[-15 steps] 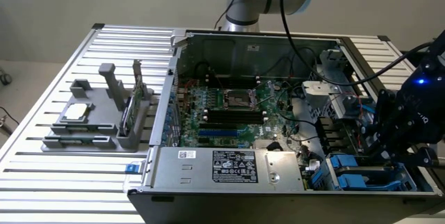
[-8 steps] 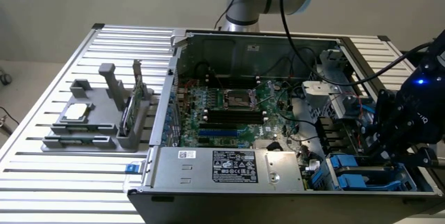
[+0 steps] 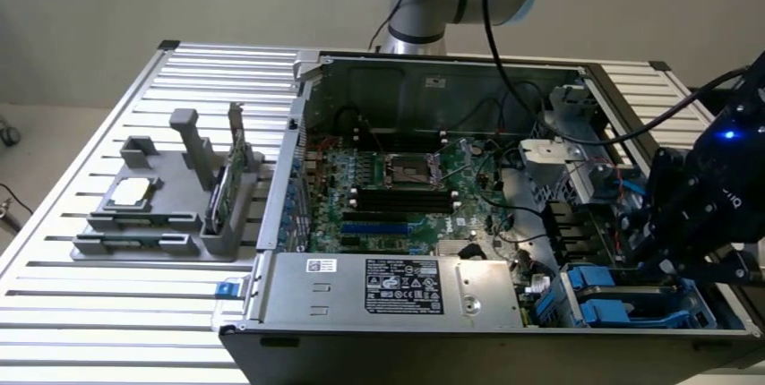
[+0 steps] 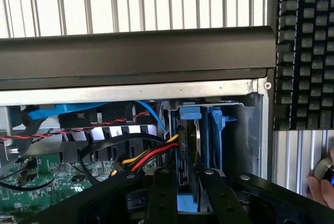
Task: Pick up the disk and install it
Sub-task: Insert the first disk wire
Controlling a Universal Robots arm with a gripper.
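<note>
The disk stands on edge in the drive bay at the case's corner, its blue carrier showing at both ends. My gripper hovers right over it, one black finger on each side of the disk's edge. The fingers are slightly parted and open, close to the disk without clamping it. In the exterior view my gripper hangs over the blue carriers at the case's near corner, on that view's right.
Red, yellow and black cables run up to the disk's side. The motherboard and power supply fill the case. A grey fixture holding a chip and a card sits at the exterior view's left. A hand is near the case.
</note>
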